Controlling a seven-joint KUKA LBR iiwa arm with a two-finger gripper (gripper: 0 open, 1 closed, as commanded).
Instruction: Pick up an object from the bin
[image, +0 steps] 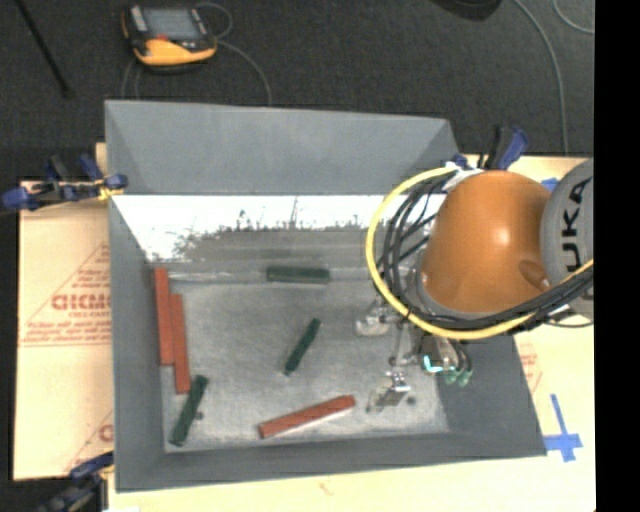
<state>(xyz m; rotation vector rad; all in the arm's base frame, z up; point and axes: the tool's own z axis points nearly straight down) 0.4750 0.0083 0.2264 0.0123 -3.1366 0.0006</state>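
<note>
We see the gripper (393, 388) low at the right side of the bin (270, 160), just beside the right end of a red stick (305, 416); a dark green stick (301, 346) lies further left.

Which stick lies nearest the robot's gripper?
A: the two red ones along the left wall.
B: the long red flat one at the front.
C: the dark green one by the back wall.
B: the long red flat stick has its right end just left of the gripper; nothing else lies that close.
</note>
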